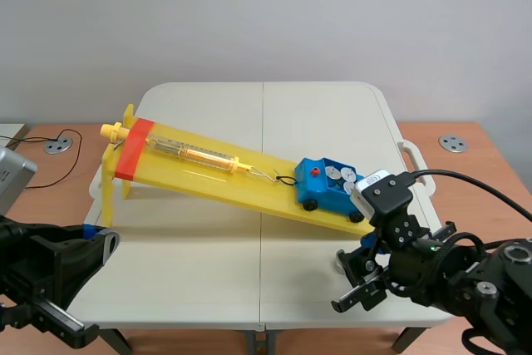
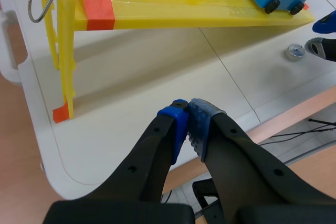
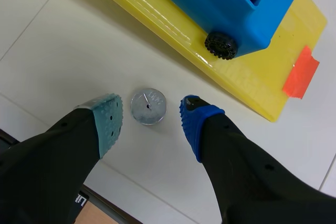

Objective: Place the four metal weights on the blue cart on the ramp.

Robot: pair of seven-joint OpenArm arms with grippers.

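Spread fingers (image 3: 107, 121) of the right gripper (image 3: 150, 114) straddle the loose metal weight (image 3: 148, 106), flat on the desk (image 3: 58, 30) beside the ramp (image 3: 252, 77) bearing the blue cart (image 3: 210, 3), while the left gripper (image 2: 188, 111), pads together, hangs well apart

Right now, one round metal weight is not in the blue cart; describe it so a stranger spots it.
Find the long yellow plastic ramp on the white table; a blue cart sits at its low end. On the tabletop beside that end lies a small silver disc weight, between the right gripper's open fingers. The other weights ride in the cart.
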